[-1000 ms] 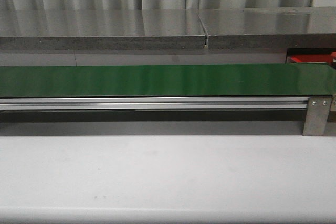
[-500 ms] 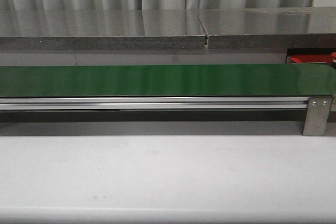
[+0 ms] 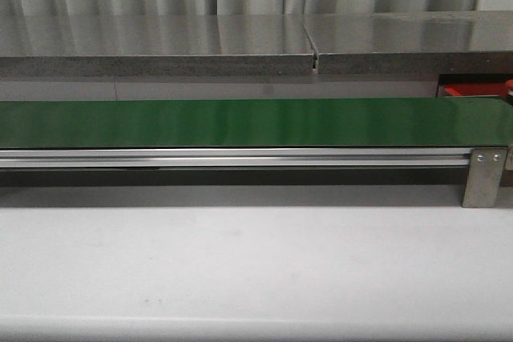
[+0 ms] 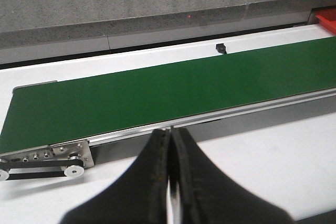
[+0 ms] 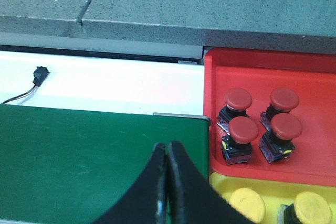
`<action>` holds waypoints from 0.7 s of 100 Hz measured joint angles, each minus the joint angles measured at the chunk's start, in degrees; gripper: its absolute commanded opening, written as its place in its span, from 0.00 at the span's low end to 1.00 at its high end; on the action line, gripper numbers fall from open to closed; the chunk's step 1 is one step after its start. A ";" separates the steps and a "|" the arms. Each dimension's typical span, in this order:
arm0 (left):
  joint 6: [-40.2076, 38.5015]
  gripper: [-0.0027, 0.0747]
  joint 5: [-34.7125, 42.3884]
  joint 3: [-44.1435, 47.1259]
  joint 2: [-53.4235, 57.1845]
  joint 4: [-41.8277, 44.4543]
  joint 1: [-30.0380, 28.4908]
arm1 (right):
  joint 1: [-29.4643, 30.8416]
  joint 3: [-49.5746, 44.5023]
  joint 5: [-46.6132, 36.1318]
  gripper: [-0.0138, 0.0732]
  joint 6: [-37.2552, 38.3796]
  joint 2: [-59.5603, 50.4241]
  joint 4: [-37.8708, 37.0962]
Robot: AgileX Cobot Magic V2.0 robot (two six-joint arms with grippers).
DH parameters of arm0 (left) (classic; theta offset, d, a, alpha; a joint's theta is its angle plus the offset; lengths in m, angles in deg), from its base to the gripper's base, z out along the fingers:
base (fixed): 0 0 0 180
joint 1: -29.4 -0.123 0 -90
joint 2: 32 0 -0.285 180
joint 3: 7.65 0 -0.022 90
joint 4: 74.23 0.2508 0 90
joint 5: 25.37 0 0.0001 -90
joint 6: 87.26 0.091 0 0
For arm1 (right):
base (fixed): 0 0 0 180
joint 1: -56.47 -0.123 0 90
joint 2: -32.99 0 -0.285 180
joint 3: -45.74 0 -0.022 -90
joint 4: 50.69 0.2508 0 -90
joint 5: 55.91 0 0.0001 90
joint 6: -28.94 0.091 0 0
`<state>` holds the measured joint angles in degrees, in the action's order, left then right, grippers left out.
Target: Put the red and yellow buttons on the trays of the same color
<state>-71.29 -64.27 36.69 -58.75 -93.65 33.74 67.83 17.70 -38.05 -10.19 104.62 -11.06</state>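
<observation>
Right wrist: four red buttons (image 5: 261, 121) in red tray (image 5: 315, 129)

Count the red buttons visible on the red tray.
4, all in the right wrist view on the red tray: back pair and, front pair and. More may sit outside the frame.

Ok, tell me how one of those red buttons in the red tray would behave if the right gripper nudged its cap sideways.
The red button has a broad domed cap over a narrower dark base, so it looks top-heavy and may tip rather than slide. The cap looks smooth and rounded, so the shut right gripper could glance off. Its neighbours in the red tray stand close, so it would probably knock one.
</observation>
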 measured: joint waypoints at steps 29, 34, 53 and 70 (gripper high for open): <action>0.00 0.01 0.00 0.00 0.00 0.00 0.00 | 0.00 -4.29 -0.76 0.07 -0.26 -7.26 -0.04; 0.00 0.01 0.00 0.00 0.00 0.00 0.00 | 0.00 -4.88 -0.76 0.07 -0.26 -8.24 -0.13; 0.00 0.01 0.00 0.00 0.00 0.00 0.00 | 0.00 -6.97 -1.85 0.07 -0.26 -13.28 -0.13; 0.00 0.01 0.00 0.00 0.00 0.00 0.00 | -0.60 -10.75 -5.51 0.07 -0.26 -18.03 -0.13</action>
<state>-71.29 -64.27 36.69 -58.75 -93.65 33.74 67.23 6.95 -43.56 -10.46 86.60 -11.19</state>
